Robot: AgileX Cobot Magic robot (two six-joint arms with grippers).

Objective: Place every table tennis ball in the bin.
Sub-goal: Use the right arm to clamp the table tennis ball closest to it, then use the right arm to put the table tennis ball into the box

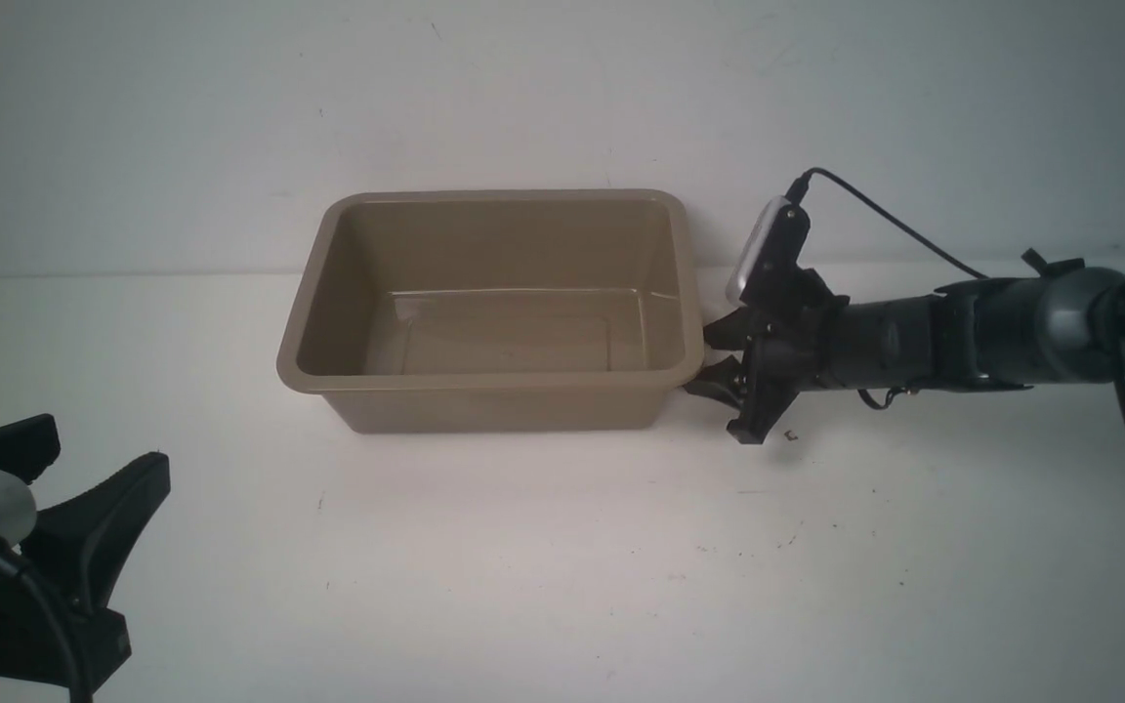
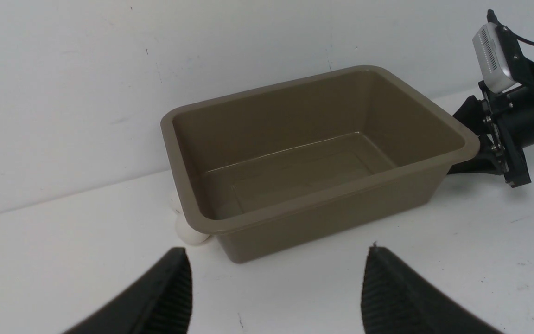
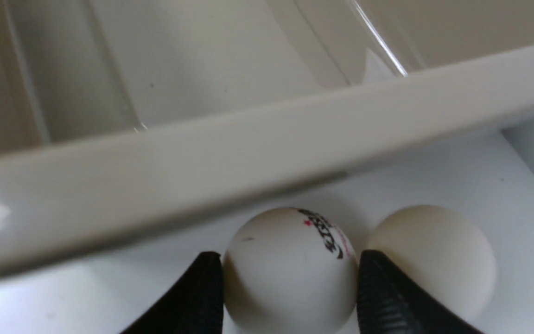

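Right jaws are clamped on the logo ball (image 3: 290, 273), lower centre of the wrist frame, on the worktop (image 3: 438, 176) under the rim of the bin (image 3: 267, 139), its opening up and ahead, second ball (image 3: 434, 260) just beside, left jaws wide open, empty.

White table (image 1: 562, 586) bears the bin (image 1: 489, 379) and, seemingly, four balls (image 3: 431, 260).

Four table tennis balls (image 3: 290, 273) (image 3: 434, 260) (image 2: 192, 235), one bin (image 1: 494, 376) and two tools (image 1: 99, 449) (image 1: 716, 359) are visible.
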